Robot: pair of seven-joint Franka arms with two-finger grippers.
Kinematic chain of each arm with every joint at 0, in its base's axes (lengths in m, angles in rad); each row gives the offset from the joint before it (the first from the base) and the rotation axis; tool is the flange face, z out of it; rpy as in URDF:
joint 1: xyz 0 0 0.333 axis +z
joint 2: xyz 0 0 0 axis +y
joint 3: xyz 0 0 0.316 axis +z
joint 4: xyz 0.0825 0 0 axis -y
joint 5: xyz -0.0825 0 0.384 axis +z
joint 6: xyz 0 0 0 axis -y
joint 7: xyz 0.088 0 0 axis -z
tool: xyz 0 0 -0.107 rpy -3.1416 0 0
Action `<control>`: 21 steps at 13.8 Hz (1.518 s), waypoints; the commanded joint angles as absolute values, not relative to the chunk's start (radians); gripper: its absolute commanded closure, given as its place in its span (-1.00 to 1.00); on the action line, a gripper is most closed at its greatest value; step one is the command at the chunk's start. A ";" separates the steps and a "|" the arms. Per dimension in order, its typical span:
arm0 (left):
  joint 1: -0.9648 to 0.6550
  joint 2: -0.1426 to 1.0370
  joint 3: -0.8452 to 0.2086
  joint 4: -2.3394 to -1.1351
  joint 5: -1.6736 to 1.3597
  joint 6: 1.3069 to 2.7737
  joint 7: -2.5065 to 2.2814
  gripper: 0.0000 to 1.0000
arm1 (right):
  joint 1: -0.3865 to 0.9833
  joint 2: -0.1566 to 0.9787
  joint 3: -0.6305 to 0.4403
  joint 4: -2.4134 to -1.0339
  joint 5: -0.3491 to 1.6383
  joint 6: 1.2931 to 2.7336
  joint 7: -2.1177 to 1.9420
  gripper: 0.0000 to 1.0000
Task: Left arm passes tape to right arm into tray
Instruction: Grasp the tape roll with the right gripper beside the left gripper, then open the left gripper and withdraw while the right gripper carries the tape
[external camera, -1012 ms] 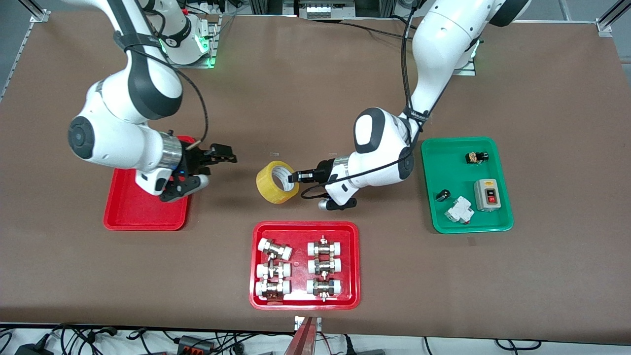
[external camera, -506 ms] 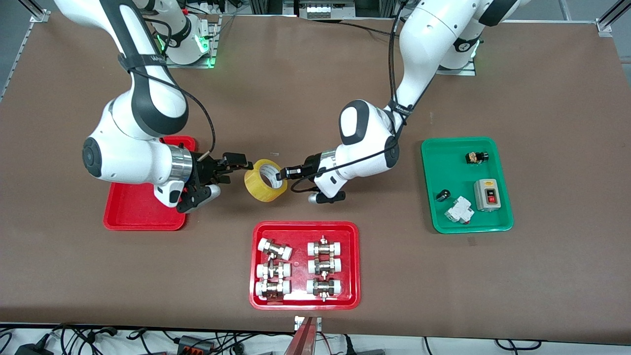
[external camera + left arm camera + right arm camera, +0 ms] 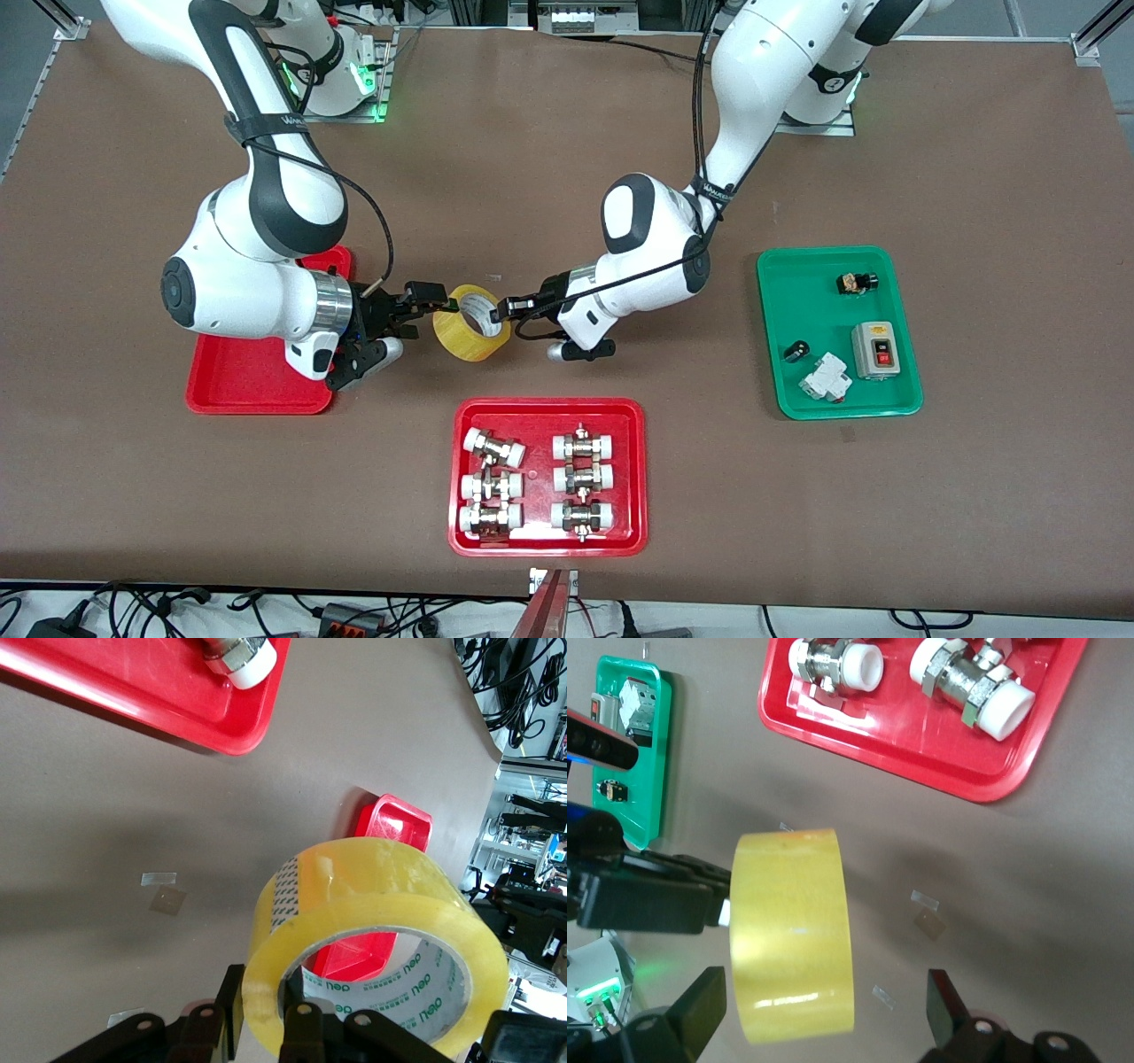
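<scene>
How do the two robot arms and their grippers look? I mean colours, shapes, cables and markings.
The left arm and the right arm look alike: glossy white rounded segments with black joint bands and a silver wrist ring. A black cable runs along each, tied with a black strap bearing small white lettering. The left gripper and right gripper are black, with two fingers each.

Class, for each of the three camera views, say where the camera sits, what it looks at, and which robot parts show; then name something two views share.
Front view: high across the table, facing both bases; shows both arms, the left claw shut on the tape, the right claw open around it.
Left wrist view: on the left wrist, looking past its own claw at the tape and the plain red tray.
Right wrist view: on the right wrist; its open fingers flank the tape.
Shared: all three show the tape.
</scene>
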State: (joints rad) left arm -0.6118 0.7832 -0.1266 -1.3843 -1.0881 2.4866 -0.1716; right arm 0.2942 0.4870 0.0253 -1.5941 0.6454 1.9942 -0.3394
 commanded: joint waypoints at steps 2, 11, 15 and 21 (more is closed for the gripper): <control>-0.629 0.792 -0.123 -1.355 -1.127 2.519 -0.166 0.97 | 0.310 0.508 0.026 -1.578 0.672 2.016 -0.365 -1.00; -0.630 0.792 -0.123 -1.359 -1.124 2.520 -0.166 0.96 | 0.308 0.503 0.026 -1.577 0.667 2.003 -0.365 0.68; -0.618 0.776 -0.107 -1.368 -1.089 2.517 -0.167 -0.99 | 0.308 0.505 0.026 -1.577 0.663 2.003 -0.370 0.70; -0.359 0.616 -0.101 -1.421 -0.799 2.187 -0.129 -1.00 | 0.293 0.505 0.017 -1.585 0.655 1.999 -0.367 0.70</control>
State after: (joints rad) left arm -0.4549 0.7185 -0.0950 -1.3721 -0.9510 2.3402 -0.1534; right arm 0.3049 0.5054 0.0212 -1.5917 0.6568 2.0058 -0.3585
